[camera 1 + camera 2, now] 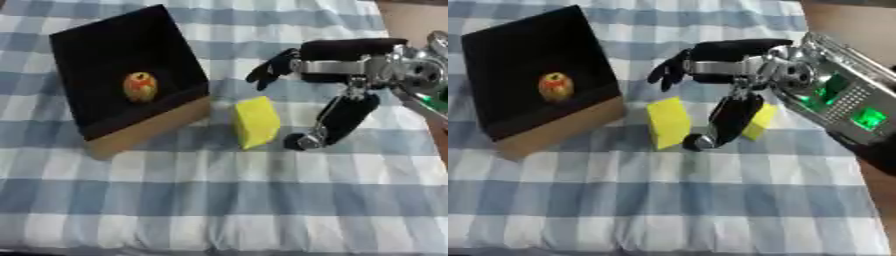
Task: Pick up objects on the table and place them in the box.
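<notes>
Checked cloth (219, 200): robot hand (328, 75) spread above yellow block (256, 121).

A blue-and-white checked tablecloth (219, 200) fills the view — brown floor (411, 25) beyond.

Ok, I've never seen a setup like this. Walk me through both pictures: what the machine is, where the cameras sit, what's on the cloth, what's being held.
Both pictures come from one stereo camera in a humanoid robot's head, looking down: left eye and right eye, same moment. The black and silver limb entering from the right is the robot's right hand, open, its thumb reaching down beside a yellow block without holding it. A second yellow block shows behind the thumb in the right eye view. Everything sits on a blue and white checked tablecloth. At left is a box with a dark inside, already holding an apple-like round fruit. The left hand isn't visible.
</notes>
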Controlling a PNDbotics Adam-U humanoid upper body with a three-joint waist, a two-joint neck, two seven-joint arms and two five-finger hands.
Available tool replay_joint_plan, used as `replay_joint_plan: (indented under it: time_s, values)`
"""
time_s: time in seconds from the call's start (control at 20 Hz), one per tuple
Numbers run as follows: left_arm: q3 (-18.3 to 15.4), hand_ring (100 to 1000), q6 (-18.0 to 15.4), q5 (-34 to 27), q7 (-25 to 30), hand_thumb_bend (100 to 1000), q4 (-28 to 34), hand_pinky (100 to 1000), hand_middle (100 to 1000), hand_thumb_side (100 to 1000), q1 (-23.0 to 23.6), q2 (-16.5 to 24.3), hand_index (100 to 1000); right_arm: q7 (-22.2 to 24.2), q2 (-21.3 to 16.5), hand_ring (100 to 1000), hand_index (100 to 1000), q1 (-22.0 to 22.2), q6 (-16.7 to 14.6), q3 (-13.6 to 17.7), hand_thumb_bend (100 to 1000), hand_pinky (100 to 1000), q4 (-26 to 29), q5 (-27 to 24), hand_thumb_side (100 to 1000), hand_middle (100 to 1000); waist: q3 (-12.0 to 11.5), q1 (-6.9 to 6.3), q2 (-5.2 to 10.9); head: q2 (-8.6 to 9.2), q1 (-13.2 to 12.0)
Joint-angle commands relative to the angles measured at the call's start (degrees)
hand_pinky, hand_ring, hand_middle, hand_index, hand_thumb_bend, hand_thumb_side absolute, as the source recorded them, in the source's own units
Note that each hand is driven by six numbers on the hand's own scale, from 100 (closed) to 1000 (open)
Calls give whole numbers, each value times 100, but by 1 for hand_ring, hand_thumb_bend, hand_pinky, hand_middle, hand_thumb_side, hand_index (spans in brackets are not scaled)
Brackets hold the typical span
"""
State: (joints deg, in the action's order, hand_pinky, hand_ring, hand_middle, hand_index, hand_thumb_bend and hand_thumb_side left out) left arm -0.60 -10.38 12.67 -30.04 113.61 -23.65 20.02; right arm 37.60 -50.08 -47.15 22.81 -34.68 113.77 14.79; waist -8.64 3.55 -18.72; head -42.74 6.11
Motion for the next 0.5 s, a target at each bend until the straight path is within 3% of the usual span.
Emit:
replay_joint_plan:
  time_s: [0.05, 0.5]
  values:
    - [-2, 833, -9, -26, 23, 470, 99, 761, 746, 682, -70, 43, 813, -23, -18, 923, 959, -113, 4, 10, 423, 950, 82, 237, 106, 829, -12, 60, 91, -5, -13]
    - [7, 834, -13, -44, 33, 469, 99, 761, 746, 683, -101, 19, 813, 160, 123, 930, 960, -94, 77, -52, 432, 954, 82, 508, 136, 839, -56, 57, 58, 18, -4]
